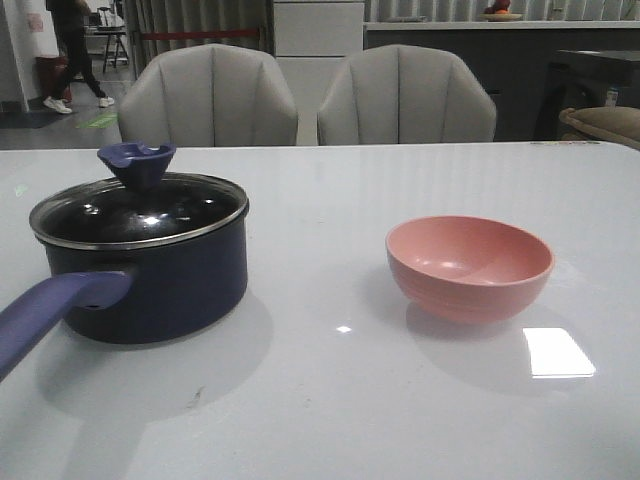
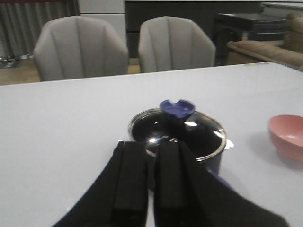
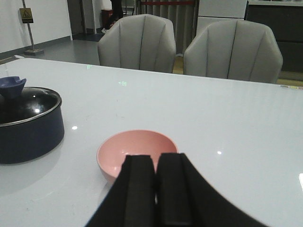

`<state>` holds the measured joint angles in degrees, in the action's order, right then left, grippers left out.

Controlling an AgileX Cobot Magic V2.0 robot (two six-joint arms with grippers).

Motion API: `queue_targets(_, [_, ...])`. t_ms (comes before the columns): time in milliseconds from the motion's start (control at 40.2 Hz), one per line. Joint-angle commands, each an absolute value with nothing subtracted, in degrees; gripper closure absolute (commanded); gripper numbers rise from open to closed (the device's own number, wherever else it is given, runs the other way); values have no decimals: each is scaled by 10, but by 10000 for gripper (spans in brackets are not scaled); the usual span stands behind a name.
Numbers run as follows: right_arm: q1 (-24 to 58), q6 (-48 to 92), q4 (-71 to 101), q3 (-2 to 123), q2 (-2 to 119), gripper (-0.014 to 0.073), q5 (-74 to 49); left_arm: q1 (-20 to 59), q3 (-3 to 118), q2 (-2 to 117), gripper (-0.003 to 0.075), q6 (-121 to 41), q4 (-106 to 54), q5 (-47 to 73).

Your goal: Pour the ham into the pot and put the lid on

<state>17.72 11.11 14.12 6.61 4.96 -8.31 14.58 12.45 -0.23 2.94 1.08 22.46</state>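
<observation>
The lid [image 1: 140, 212] sits on the pot [image 1: 150, 275]; both grippers (left [image 2: 150, 179], right [image 3: 155, 189]) hang pressed together, empty, the pink bowl [image 3: 136, 153] just beyond the right.

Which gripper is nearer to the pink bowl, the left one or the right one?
Right. The right gripper hangs just before the pink bowl. The left gripper is beside the pot, with the bowl off to its side.
</observation>
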Motion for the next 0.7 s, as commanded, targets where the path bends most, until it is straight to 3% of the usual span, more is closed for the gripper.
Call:
queue_targets(0, [177, 117, 142, 83, 56, 442, -41, 96, 92, -12, 588, 31, 18, 130])
queue_targets(323, [177, 117, 142, 83, 56, 442, -41, 34, -15, -14, 588, 31, -20, -9])
queue_targets(671, [177, 117, 142, 83, 56, 442, -41, 34, -15, -14, 588, 31, -19, -9])
